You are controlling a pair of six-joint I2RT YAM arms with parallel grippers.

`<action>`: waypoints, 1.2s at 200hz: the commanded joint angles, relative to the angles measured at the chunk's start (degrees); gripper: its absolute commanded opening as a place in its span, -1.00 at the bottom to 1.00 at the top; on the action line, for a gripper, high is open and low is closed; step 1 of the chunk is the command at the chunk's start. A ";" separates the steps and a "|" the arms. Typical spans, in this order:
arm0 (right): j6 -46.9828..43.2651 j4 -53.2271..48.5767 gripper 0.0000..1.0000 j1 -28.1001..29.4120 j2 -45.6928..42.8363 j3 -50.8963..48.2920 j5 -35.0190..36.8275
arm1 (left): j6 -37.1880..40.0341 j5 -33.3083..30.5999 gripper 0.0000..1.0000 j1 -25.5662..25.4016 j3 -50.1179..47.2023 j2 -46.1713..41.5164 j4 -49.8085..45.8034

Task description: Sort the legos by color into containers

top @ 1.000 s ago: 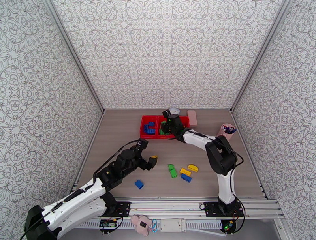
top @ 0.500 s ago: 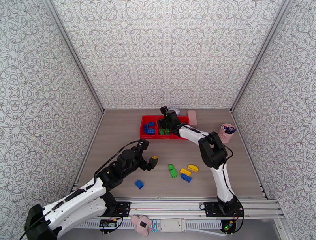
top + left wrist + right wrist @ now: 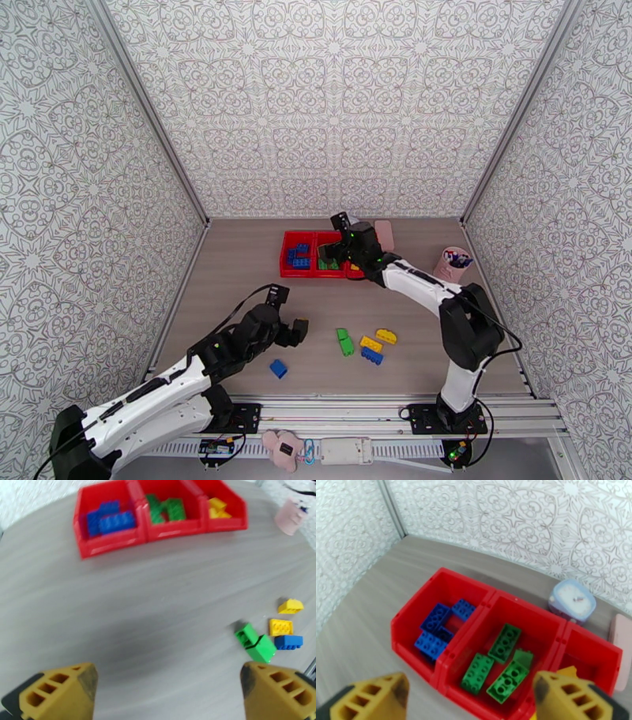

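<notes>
- Several loose studded plastic bricks (image 3: pixel 248 634) lie ahead-right of the wide-open, empty left pincer (image 3: pixel 170 677): one is to be picked.
- The right pincer (image 3: pixel 472 693) is held open, empty, above the red three-bin plastic tray (image 3: pixel 409 649).

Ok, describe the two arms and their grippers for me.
Both the left arm and right arm have white shells with black joints, and a thin black cable loops alongside each. The left gripper and right gripper carry chunky mustard-yellow fingers with rectangular cut-outs and dark inner faces.
</notes>
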 commanded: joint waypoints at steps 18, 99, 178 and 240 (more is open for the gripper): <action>-2.40 1.20 0.76 1.02 -6.89 -8.65 -2.75 | -25.49 -7.54 0.99 -7.06 3.40 2.91 -19.43; -0.43 4.74 0.76 1.18 -9.05 -15.25 -2.97 | -44.47 -3.28 0.88 -11.85 3.80 16.93 -24.74; -0.44 4.82 0.76 1.19 -8.46 -15.58 -2.95 | -44.83 2.42 0.62 -9.65 -2.18 18.40 -19.95; 0.14 5.27 0.76 1.18 -8.17 -15.69 -3.49 | -45.77 3.46 0.32 -9.99 -3.66 18.38 -20.39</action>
